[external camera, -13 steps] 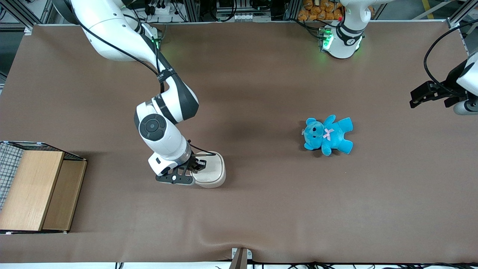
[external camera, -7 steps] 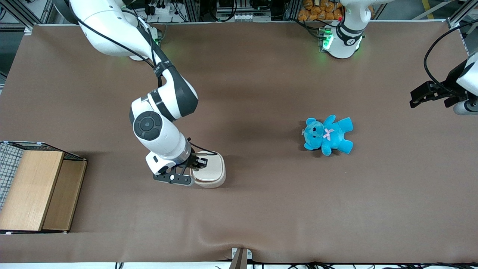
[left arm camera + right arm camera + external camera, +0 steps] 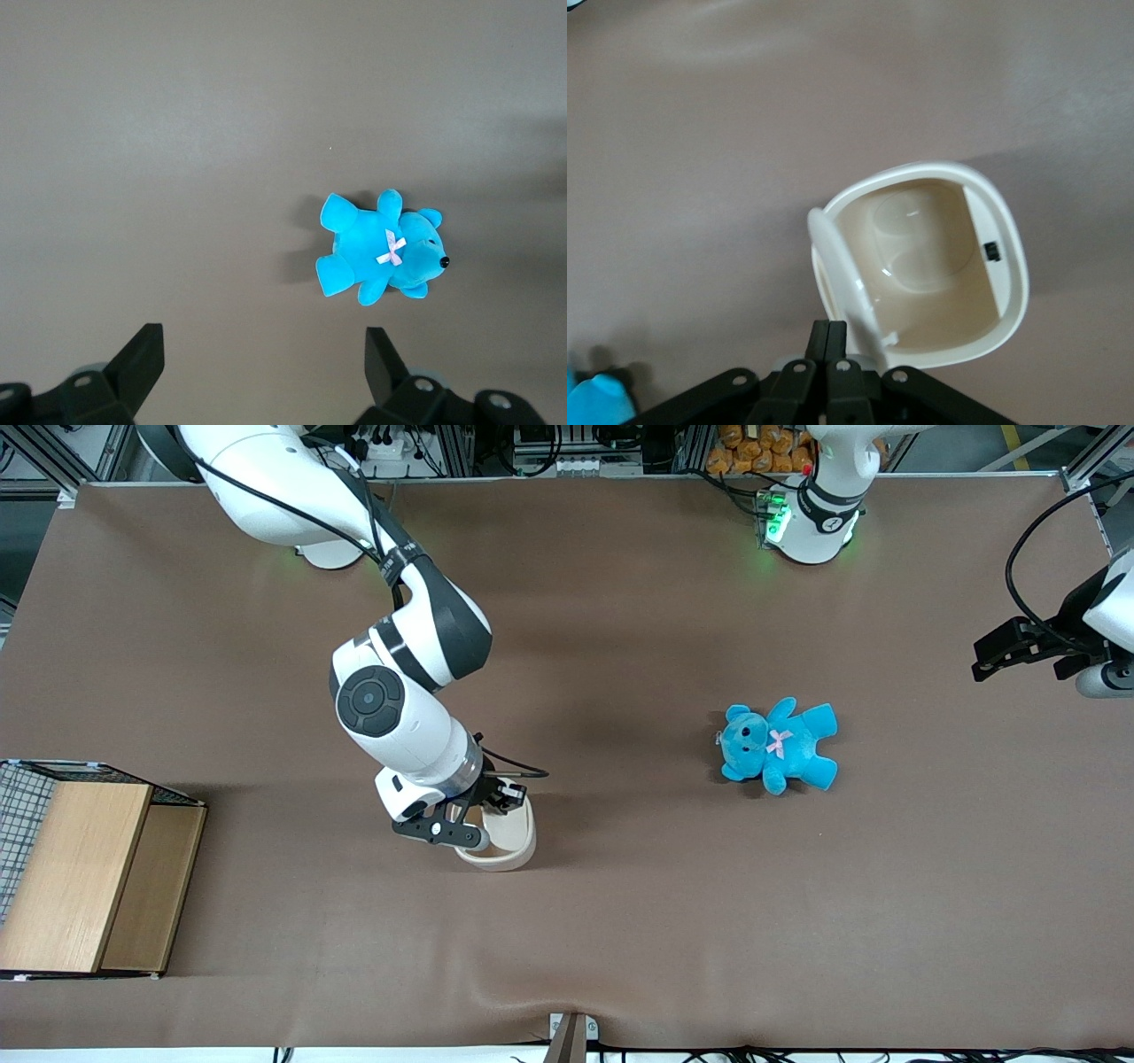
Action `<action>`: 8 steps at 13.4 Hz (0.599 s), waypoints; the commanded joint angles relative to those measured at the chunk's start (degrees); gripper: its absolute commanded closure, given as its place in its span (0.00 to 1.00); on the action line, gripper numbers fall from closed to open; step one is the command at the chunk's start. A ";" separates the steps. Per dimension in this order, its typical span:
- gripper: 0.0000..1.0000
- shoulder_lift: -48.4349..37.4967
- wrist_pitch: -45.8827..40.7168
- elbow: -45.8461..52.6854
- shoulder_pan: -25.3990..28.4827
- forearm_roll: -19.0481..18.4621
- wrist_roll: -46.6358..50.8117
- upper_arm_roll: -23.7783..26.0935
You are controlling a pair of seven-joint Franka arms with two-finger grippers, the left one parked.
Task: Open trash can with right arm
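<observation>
The cream-white trash can (image 3: 512, 854) stands on the brown table, nearer the front camera than the right arm's elbow. In the right wrist view its rim (image 3: 1015, 266) shows, the lid (image 3: 840, 262) stands raised on edge, and the beige inside is open and empty. My right gripper (image 3: 493, 802) hangs over the can's rim at the lid. Its fingertips (image 3: 828, 328) are pressed together with nothing between them, right beside the raised lid's outer face.
A blue teddy (image 3: 778, 744) lies toward the parked arm's end of the table and also shows in the left wrist view (image 3: 376, 252). A wooden box with wire mesh (image 3: 80, 868) stands at the working arm's end.
The lid has gone from lying flat on the can to standing raised. The right arm's wrist and gripper have shifted toward the parked arm's end, over the can.
</observation>
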 commanded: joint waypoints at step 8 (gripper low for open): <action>0.00 -4.90 -9.30 1.15 -15.57 0.50 9.31 17.77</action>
